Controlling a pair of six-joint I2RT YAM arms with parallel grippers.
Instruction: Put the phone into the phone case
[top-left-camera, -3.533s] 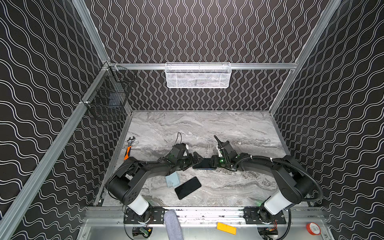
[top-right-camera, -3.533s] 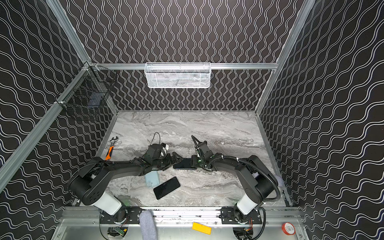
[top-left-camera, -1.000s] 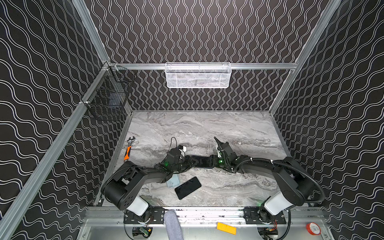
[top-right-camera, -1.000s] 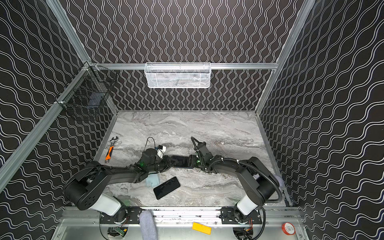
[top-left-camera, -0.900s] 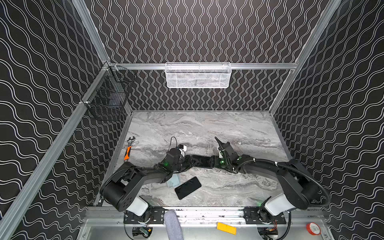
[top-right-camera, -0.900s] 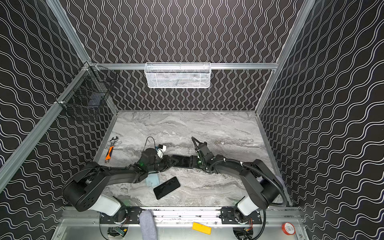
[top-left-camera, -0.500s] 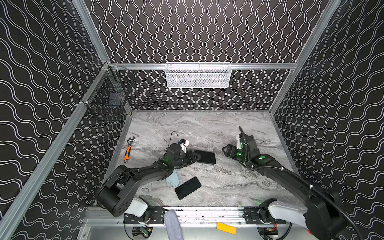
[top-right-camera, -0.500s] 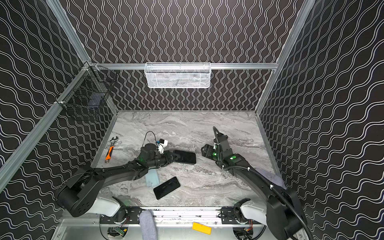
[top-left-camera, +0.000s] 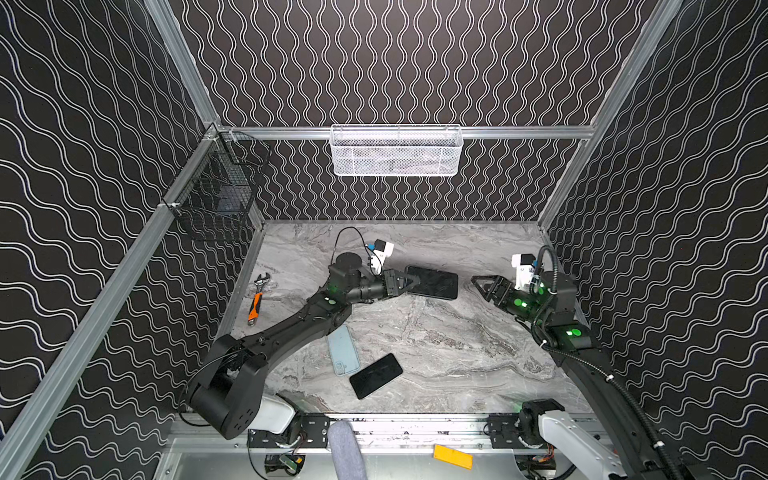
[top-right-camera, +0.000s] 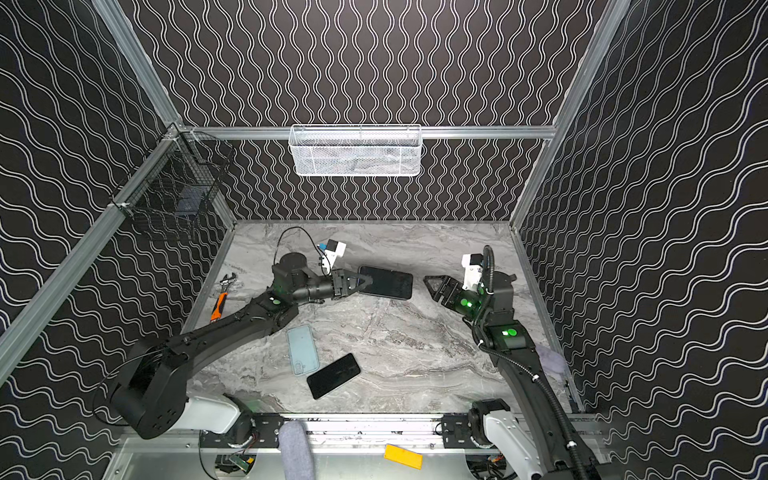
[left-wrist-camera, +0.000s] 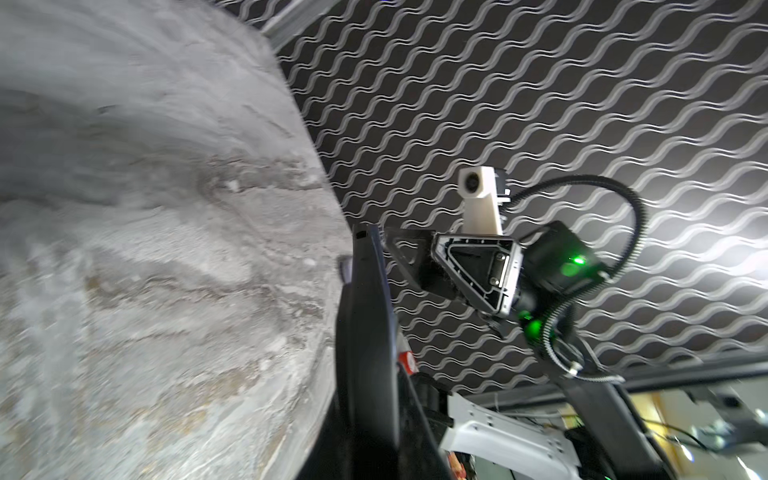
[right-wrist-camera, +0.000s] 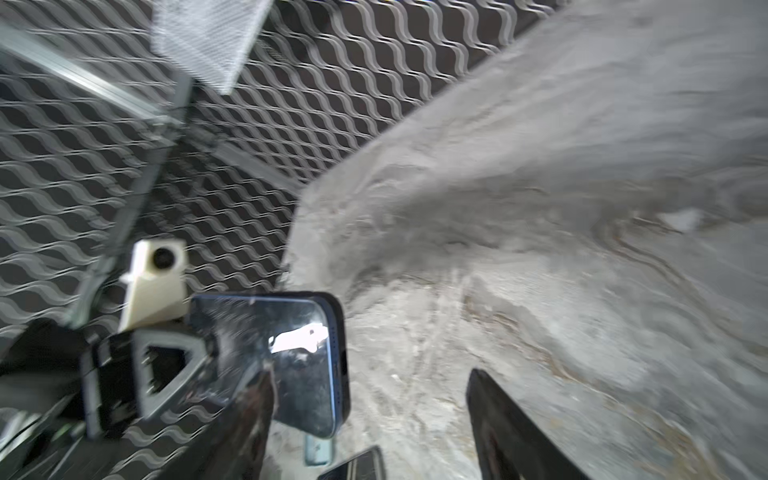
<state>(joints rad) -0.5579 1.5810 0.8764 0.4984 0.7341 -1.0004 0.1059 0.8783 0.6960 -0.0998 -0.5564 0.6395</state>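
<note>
My left gripper (top-left-camera: 409, 282) is shut on the left end of a dark phone (top-left-camera: 432, 282) with a blue rim, holding it flat above the marble table (top-left-camera: 436, 332). The phone shows edge-on in the left wrist view (left-wrist-camera: 365, 332) and glossy in the right wrist view (right-wrist-camera: 307, 353). My right gripper (top-left-camera: 478, 286) stands open and empty, a short way right of the phone's free end. A light blue phone case (top-left-camera: 343, 350) lies near the front of the table, with a second black slab (top-left-camera: 376, 375) touching it.
An orange-handled wrench (top-left-camera: 256, 299) lies by the left wall. A white mesh basket (top-left-camera: 395, 151) hangs on the back wall and a black wire basket (top-left-camera: 220, 195) on the left wall. Metal frame rails edge the table.
The right gripper has let go of the phone's right end, opened and drawn back to the right. The left gripper has carried the phone well up and away from the front.
</note>
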